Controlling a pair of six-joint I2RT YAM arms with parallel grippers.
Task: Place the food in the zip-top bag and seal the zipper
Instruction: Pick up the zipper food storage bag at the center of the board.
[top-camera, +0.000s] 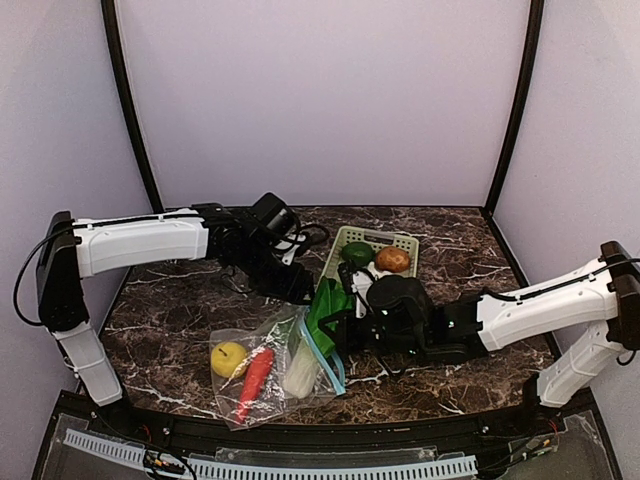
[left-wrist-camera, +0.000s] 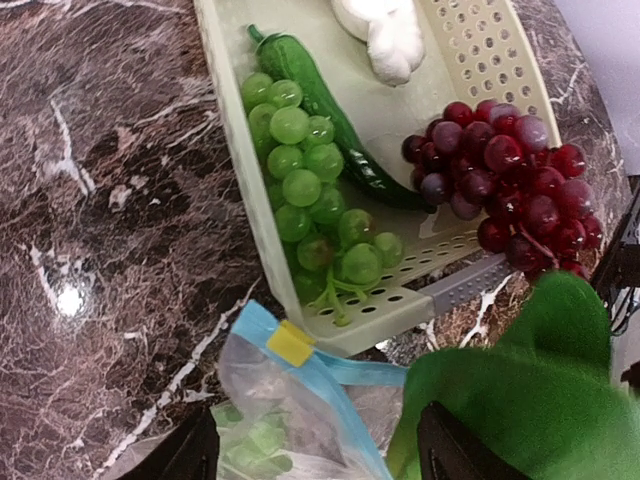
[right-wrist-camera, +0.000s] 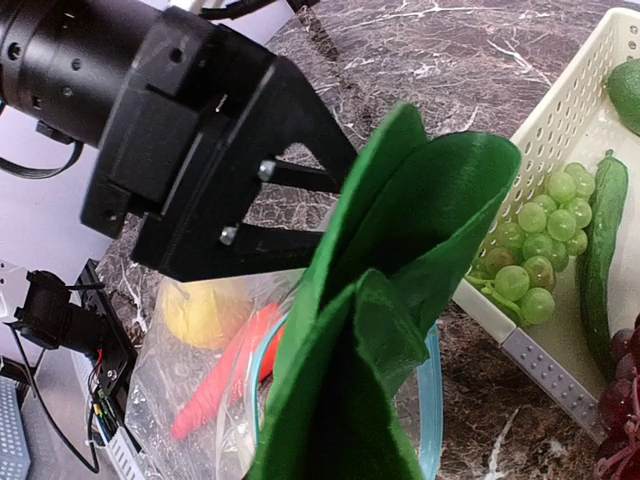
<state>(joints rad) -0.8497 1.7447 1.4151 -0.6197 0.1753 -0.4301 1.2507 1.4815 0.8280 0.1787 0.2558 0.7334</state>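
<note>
Right claw (top-camera: 341, 322) clamped on the leaf (right-wrist-camera: 400, 300) above the bag (top-camera: 275, 395) mouth, left claw (left-wrist-camera: 318, 450) spread at the lip; we would slide the leaf past the zipper (right-wrist-camera: 432, 400) and let go only once it lies deep inside.

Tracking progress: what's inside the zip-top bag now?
The zip-top bag holds a yellow fruit with a stem, red pepper and the white stalk end of the leafy green; the leafy green overlaps its mouth, hiding anything there.
</note>
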